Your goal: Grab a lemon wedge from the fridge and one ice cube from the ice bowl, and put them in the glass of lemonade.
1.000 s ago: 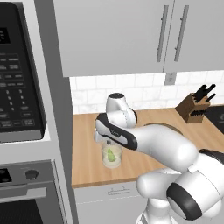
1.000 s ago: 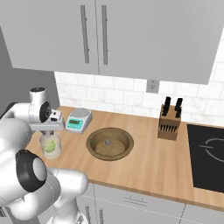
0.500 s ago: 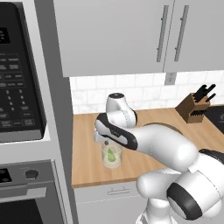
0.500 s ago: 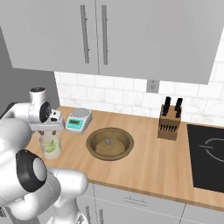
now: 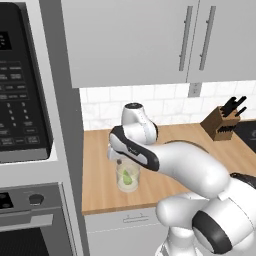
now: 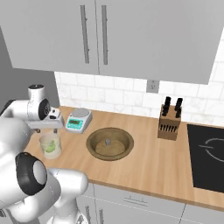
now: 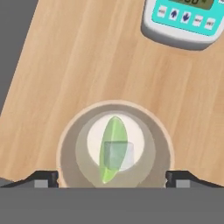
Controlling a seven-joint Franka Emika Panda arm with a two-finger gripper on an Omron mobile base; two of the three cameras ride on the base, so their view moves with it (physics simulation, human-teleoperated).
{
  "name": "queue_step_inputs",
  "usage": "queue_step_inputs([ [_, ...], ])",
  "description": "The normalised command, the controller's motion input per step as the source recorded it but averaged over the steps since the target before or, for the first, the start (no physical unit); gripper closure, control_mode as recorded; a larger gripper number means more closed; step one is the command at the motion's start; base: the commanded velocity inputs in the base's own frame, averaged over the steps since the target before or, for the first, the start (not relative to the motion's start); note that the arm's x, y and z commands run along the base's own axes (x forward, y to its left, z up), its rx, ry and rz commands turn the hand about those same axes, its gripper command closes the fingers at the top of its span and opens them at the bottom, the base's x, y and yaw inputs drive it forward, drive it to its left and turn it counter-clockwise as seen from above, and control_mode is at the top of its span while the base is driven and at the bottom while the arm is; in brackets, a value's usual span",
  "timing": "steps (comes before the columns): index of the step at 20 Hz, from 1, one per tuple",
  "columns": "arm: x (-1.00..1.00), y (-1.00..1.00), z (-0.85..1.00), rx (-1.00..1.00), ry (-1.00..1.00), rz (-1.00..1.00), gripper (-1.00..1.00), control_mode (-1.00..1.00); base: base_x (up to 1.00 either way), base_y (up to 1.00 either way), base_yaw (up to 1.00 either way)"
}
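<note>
Landmark: the short clear glass of lemonade [image 7: 114, 144], standing on the pale wooden desk [image 6: 144, 162] near its left end, close to the front edge.
Lemon wedge: the small yellow-green pointed lemon wedge [image 7: 111, 146] lies inside the glass, seen from straight above as a slim leaf shape across the liquid.
Ice cube: a pale translucent ice cube [image 7: 117, 156] sits in the same glass, touching the wedge and partly over it.
Jaws: the gripper [image 7: 112, 178] hangs right over the glass, its two dark tips set wide apart, one off each side of the rim, with nothing between them.
Why so: the spread tips and the centred hover fit a drop made straight into the glass, so nothing lands on the desk.
Ice bowl: the wide shallow brown wooden ice bowl [image 6: 110, 143] rests to the right of the glass, a small grey lump at its middle.
Scale: the small white scale with a green display [image 6: 79, 120] stands just behind the glass.
Progress: judged from this, both items are in and the task looks done.
</note>
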Motion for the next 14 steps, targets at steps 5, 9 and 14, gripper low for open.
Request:
queue_step_inputs([
  [5, -0.21, 0.0, 0.71, -0.01, 0.0, -0.03, -1.0, -1.0, 0.0, 0.0, 0.0],
  [9, -0.13, -0.09, 0.23, 0.03, -0.03, -0.06, -1.0, -1.0, 0.0, 0.0, 0.0],
  [14, -0.11, -0.09, 0.02, 0.05, -0.04, -0.05, -1.0, -1.0, 0.0, 0.0, 0.0],
])
